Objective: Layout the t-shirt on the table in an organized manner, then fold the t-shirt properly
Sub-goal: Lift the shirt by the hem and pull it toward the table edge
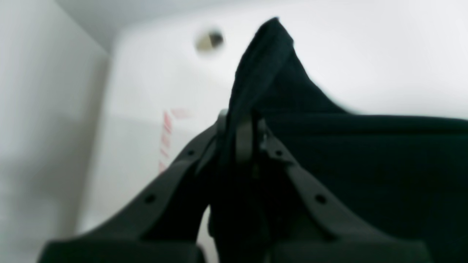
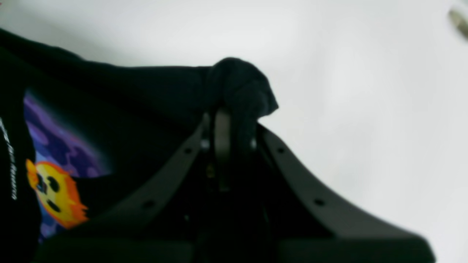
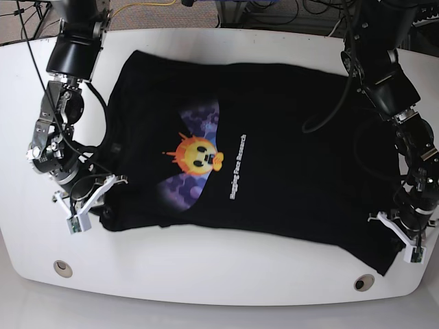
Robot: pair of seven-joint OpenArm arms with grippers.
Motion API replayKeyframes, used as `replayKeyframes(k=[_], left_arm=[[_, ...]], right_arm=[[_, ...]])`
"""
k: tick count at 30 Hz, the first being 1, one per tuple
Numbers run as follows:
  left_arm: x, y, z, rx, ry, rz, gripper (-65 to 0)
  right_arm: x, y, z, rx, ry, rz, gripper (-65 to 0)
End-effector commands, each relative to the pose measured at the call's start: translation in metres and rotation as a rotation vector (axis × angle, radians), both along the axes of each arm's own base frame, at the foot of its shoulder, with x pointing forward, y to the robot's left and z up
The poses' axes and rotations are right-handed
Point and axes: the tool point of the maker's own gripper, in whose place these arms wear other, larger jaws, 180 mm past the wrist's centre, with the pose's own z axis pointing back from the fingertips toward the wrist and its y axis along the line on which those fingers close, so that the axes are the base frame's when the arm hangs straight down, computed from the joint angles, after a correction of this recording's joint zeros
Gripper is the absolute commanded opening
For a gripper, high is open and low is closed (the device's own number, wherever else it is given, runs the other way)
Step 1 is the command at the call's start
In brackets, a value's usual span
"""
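The black t-shirt point(image 3: 274, 157) is held up over the white table point(image 3: 206, 267), stretched between my grippers, with its flaming-face print point(image 3: 197, 156) facing up. At the shirt's near right corner, my left gripper point(image 3: 401, 236) is shut on a fold of black cloth. The left wrist view shows that gripper point(image 1: 248, 124) pinching the t-shirt point(image 1: 365, 164), with a peak of fabric rising above the jaws. Near the shirt's left edge, my right gripper point(image 3: 103, 205) is likewise shut on cloth. In the right wrist view this gripper point(image 2: 228, 120) clamps a bunched lump of the t-shirt point(image 2: 128, 95), beside the print point(image 2: 55, 190).
Two round grommet holes point(image 3: 62, 267) point(image 3: 363, 282) sit near the table's front edge. One hole point(image 1: 209, 39) and a red-and-white tape mark point(image 1: 167, 135) show beyond the left gripper. Cables point(image 3: 274, 14) run behind the table's far edge.
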Motion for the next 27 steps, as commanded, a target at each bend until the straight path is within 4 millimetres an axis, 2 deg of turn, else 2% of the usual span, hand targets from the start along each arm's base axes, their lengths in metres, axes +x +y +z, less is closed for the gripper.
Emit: replayKeyframes(k=[1, 4, 9, 13, 18, 21, 23, 27], left_arm=[[0.006, 0.005, 0.057, 0.040, -0.121, 0.019, -65.0], [0.006, 0.006, 0.092, 0.068, -0.176, 0.036, -65.0], [0.001, 0.009, 0.158, 0.106, -0.272, 0.080, -65.0], [-0.004, 0.014, 0.215, 0.119, -0.358, 0.119, -65.0], [-0.011, 0.016, 0.274, 0.112, -0.455, 0.145, -65.0], [-0.016, 0.017, 0.303, 0.106, -0.511, 0.152, -65.0], [-0.018, 0.016, 0.313, 0.105, -0.526, 0.152, -65.0], [-0.014, 0.005, 0.317, 0.134, -0.520, 0.128, -65.0]], right_arm=[[0.018, -0.009, 0.043, -0.034, -0.111, 0.000, -64.5], [0.032, -0.012, 0.074, -0.075, -0.170, 0.014, -64.4], [0.052, -0.017, 0.136, -0.180, -0.287, 0.060, -64.4], [0.065, -0.023, 0.199, -0.268, -0.387, 0.075, -64.4], [0.078, -0.029, 0.276, -0.374, -0.473, 0.085, -64.4], [0.080, -0.031, 0.313, -0.408, -0.523, 0.086, -64.4], [0.079, -0.032, 0.330, -0.428, -0.550, 0.084, -64.4], [0.078, -0.032, 0.338, -0.462, -0.556, 0.086, -64.4]])
